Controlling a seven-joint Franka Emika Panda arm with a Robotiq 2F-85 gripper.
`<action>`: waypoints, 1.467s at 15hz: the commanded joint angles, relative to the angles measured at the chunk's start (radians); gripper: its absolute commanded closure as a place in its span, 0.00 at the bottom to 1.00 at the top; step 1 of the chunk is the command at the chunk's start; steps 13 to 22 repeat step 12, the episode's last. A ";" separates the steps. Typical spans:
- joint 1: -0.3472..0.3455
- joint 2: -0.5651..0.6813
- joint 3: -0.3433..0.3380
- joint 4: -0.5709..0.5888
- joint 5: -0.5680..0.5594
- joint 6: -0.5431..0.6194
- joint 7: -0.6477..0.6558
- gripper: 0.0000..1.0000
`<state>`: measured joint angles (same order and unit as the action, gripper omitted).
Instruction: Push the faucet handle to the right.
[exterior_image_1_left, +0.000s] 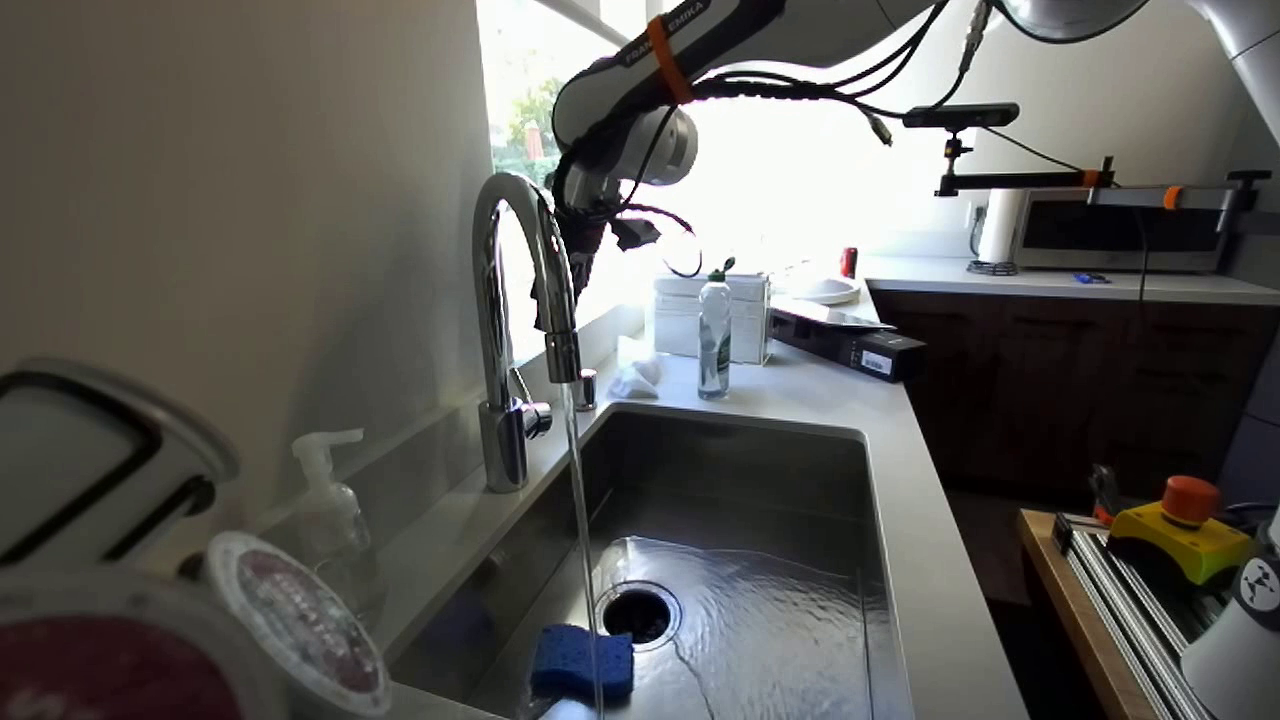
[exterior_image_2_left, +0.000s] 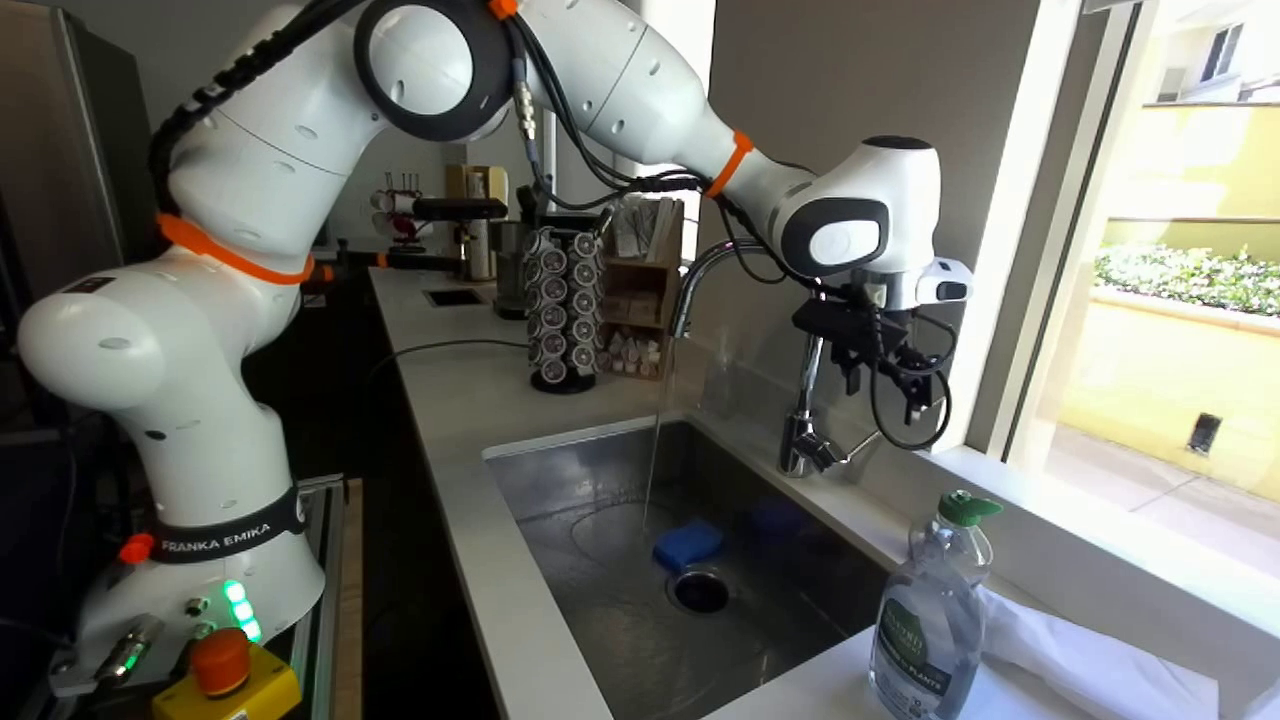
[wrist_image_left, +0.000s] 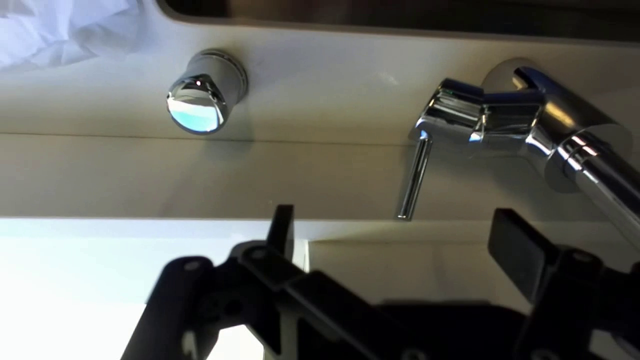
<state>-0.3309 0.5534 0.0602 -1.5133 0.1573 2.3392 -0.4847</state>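
The faucet handle (wrist_image_left: 415, 180) is a thin chrome lever jutting from the side of the faucet body, toward the window in an exterior view (exterior_image_2_left: 862, 446). It shows small beside the upright body in an exterior view (exterior_image_1_left: 521, 385). The tall chrome faucet (exterior_image_1_left: 487, 270) stands at the sink's back edge, with water running from its spout. My gripper (wrist_image_left: 394, 212) is open and empty. In the wrist view the handle's tip appears between the two spread fingers. In an exterior view the gripper (exterior_image_2_left: 885, 395) hangs above the handle, apart from it. The spout partly hides the gripper in an exterior view (exterior_image_1_left: 562, 275).
The steel sink (exterior_image_1_left: 870, 500) holds a blue sponge (exterior_image_1_left: 583, 662). A chrome knob (wrist_image_left: 207, 92) stands on the counter beside the faucet. A dish soap bottle (exterior_image_2_left: 935, 610) and white paper (exterior_image_2_left: 1100, 660) lie near the sink's end. A pump bottle (exterior_image_1_left: 335, 520) stands near the other end. The window borders the gripper.
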 joint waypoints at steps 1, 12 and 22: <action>0.024 -0.080 -0.030 -0.093 -0.023 -0.039 0.001 0.00; 0.041 -0.118 -0.046 -0.144 -0.016 -0.034 -0.006 0.00; 0.041 -0.118 -0.046 -0.144 -0.016 -0.034 -0.006 0.00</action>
